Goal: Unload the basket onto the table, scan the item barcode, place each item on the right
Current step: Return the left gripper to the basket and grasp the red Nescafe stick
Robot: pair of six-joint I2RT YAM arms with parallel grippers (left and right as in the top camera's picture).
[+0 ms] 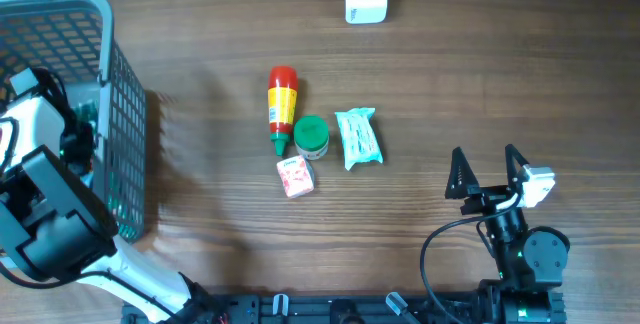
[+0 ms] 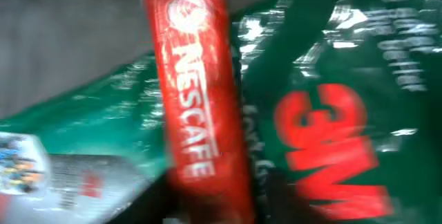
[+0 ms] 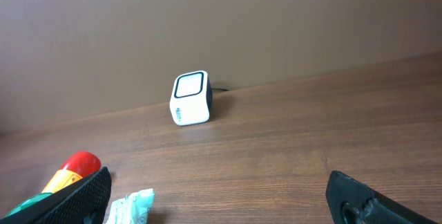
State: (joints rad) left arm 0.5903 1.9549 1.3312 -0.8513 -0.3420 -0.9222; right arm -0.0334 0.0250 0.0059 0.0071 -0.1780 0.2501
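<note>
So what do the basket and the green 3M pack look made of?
Basket: probably moulded plastic, matte pale blue, going by its even grid mesh. Green 3M pack: likely thin glossy plastic film, since it wrinkles and throws bright glare.

A red stick sachet is seen close up in the middle of the frame, standing nearly upright with its top leaned slightly left, and the white word NESCAFE is read running down its length. Behind it and touching it, a glossy green pack is spread across the right and lower parts of the view, its film marked with bright glare. Large red 3M lettering is printed on the pack just right of the sachet. A pale grey label is seen at the lower left. A blurred grey surface is shown at the upper left. Everything is softened by blur.
</note>
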